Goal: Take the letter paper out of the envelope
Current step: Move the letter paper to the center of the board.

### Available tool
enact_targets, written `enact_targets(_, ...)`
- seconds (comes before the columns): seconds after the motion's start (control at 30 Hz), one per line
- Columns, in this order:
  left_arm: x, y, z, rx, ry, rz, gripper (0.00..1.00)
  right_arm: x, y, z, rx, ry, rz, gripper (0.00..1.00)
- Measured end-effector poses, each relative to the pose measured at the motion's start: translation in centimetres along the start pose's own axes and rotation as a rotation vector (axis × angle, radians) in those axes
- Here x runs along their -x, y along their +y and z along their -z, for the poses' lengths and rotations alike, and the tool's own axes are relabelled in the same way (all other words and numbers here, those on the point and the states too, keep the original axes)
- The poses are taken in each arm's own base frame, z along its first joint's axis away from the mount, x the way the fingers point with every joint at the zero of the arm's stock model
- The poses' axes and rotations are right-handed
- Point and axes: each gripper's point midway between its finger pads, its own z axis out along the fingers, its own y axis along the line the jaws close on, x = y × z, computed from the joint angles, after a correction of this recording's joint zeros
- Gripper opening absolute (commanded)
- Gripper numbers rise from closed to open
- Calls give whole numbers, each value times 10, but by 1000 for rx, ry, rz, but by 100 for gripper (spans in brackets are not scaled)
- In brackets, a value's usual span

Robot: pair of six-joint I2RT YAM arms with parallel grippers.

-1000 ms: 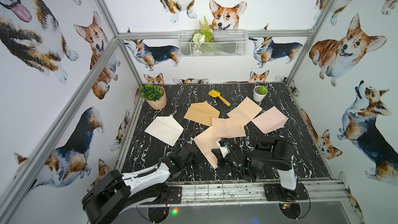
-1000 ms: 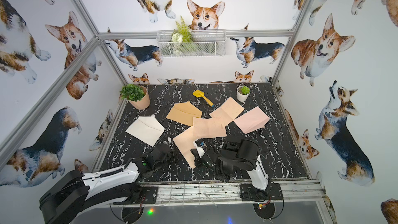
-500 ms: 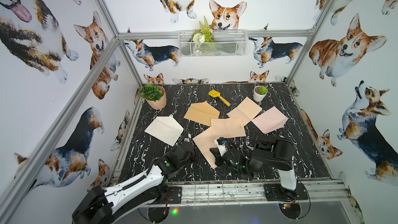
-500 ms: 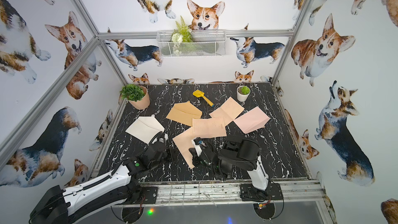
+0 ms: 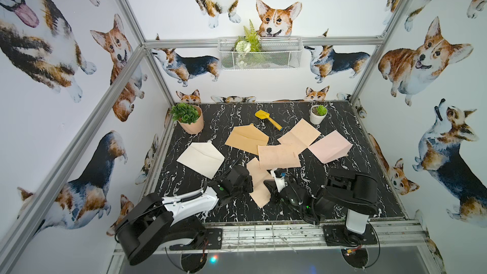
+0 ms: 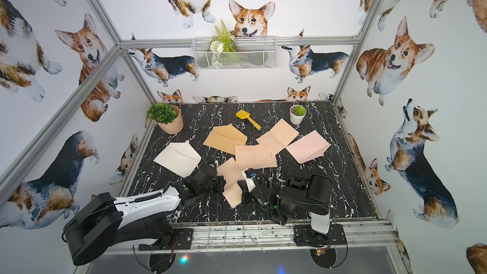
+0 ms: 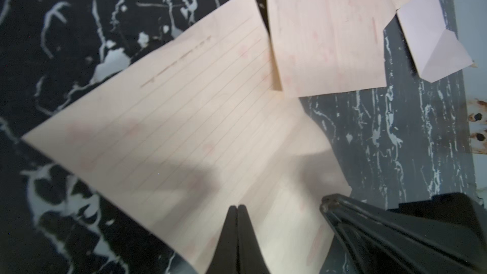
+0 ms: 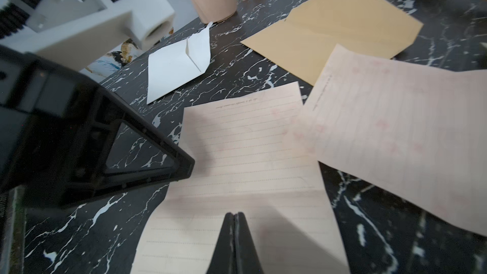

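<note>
My left gripper (image 7: pixel 237 207) has swung in and closed tight over the lined peach letter sheet (image 7: pixel 184 127), beside my closed right gripper (image 8: pixel 234 214); I judge the sheet already extracted.

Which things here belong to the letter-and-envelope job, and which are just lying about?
Part of the job: near letter sheet, middle letter sheet, far letter sheet, brown envelope, white envelope, pink envelope.

Just lying about: yellow shovel, large potted plant, small potted plant, wire basket on the back wall.
</note>
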Motion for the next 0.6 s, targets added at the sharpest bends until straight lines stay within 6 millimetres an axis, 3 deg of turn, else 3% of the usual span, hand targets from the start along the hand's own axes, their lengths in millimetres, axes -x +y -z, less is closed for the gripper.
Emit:
enact_targets(0.13,8,-16,-10,-33,6,-10,3,0,-10,6,-44,-10,3,0)
enact_targets(0.37,-11,-16,-34,-47,77,-3,0,-4,-26,11,-114,-20,10,0)
enact_targets(0.6,-15,-21,-39,-83,79,11,0,-10,-40,12,-180,-20,21,0)
